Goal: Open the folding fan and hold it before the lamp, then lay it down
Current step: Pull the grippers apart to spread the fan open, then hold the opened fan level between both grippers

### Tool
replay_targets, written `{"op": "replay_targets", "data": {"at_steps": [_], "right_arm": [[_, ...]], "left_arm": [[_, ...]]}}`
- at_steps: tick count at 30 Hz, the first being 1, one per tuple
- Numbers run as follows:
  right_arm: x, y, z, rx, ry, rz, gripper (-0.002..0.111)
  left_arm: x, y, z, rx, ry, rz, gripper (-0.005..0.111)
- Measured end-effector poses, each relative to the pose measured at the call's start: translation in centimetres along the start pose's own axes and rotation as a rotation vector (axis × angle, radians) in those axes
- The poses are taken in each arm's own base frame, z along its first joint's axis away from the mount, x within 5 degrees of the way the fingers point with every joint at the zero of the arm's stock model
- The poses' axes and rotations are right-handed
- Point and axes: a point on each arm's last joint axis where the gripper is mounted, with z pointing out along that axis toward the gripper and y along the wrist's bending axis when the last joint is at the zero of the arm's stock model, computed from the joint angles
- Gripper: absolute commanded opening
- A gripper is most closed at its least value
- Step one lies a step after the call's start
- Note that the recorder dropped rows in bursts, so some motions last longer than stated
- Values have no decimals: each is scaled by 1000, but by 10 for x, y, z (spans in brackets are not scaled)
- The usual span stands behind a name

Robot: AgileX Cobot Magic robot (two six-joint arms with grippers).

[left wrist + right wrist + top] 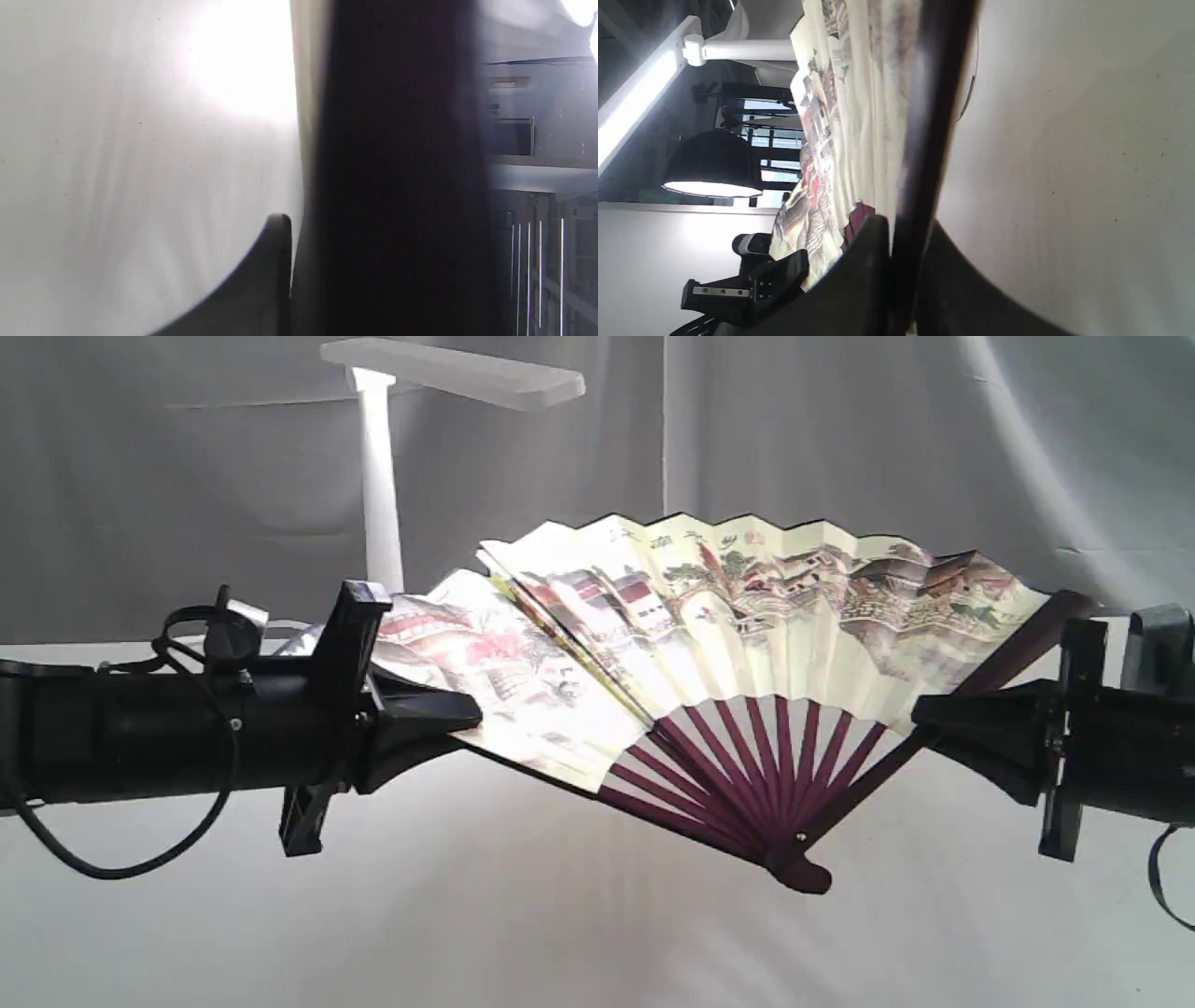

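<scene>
**Fig.** Fan (747, 607) open and aloft over mid-surface (560, 943), pivot lowest and not touching it. Lamp (378, 476) stands behind, twd the far-left corner. L jaws pinch the L guard, R jaws the R guard (dark rib betw. both fingers, R wrist view). Step, as judged: hold before lamp. Leaf not fully spread; L pleats overlap. To do it well: ease arms apart evenly w/o tugging the paper, bring leaf across the lamp post, hold level.
</scene>
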Motion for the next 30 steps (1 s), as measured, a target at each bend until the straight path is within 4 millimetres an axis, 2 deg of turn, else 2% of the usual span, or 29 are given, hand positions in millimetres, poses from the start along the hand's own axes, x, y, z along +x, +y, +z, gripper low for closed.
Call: {"op": "replay_targets", "data": {"at_steps": [11, 19, 23, 30], "right_arm": [[7, -1, 4, 10, 62, 1, 0], [11, -2, 4, 21, 85, 1, 0], [11, -3, 4, 22, 87, 9, 0], [11, -2, 6, 16, 80, 30, 0]], "left_arm": [[1, 23, -29, -8, -29, -100, 0], [10, 35, -33, -44, -27, -181, 0], [12, 33, -36, -50, -39, -207, 0], [15, 14, -51, -33, -97, -156, 0]]}}
